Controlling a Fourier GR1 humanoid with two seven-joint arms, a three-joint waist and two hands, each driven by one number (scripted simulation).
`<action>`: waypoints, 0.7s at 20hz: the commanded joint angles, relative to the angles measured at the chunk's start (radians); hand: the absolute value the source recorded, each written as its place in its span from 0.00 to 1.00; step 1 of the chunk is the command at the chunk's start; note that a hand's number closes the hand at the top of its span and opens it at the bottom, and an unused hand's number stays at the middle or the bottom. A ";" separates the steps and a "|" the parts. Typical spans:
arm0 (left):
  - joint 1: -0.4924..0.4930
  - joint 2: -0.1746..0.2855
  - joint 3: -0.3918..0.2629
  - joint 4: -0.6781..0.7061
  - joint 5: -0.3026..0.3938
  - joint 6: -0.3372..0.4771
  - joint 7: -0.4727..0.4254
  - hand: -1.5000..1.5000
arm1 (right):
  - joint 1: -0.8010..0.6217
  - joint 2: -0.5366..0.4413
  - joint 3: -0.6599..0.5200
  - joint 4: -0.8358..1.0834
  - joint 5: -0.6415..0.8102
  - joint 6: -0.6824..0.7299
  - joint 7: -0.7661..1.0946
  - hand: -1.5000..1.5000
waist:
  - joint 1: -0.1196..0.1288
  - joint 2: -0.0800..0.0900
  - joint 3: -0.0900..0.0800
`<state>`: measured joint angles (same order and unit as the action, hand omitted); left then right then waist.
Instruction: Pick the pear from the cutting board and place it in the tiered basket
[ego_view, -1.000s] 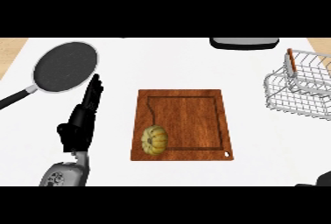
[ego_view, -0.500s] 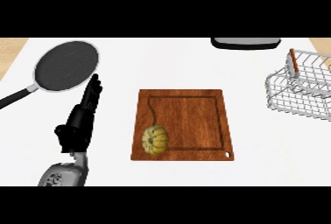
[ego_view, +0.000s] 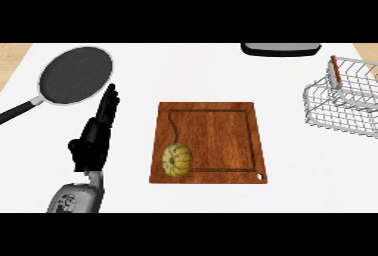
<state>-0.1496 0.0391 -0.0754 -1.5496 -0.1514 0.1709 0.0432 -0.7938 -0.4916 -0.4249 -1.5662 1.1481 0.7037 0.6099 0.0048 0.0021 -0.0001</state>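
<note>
White counter, pale wood beyond its far corners.

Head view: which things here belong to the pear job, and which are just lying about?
Part of the job: pear, on the board's near left corner; cutting board; tiered basket, at the right edge; left hand, open, left of the board.
Lying about: frying pan, far left; dark object at the far edge.

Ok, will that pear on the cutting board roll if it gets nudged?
Probably: the pear looks rounded and lies on the flat cutting board, so a sideways push could roll it. It sits near the board's left edge, so it might roll off.
</note>
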 joint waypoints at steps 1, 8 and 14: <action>-0.019 -0.021 -0.003 0.023 -0.016 0.027 -0.013 0.50 | 0.010 0.051 -0.177 0.035 -0.074 -0.130 0.029 0.00 | -0.010 0.000 0.002; -0.045 -0.024 0.001 0.087 -0.033 0.029 -0.051 0.50 | 0.008 0.098 -0.209 0.116 -0.171 -0.243 0.008 0.00 | -0.006 0.001 0.000; 0.004 -0.002 -0.007 -0.023 -0.014 0.000 0.026 0.50 | -0.076 0.016 -0.362 0.072 -0.249 -0.333 0.067 0.00 | -0.004 -0.005 0.000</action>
<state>-0.1472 0.0307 -0.0797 -1.5552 -0.1667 0.1794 0.0465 -0.8163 -0.4245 -0.7101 -1.4897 0.9415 0.4121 0.6363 0.0025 -0.0001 0.0008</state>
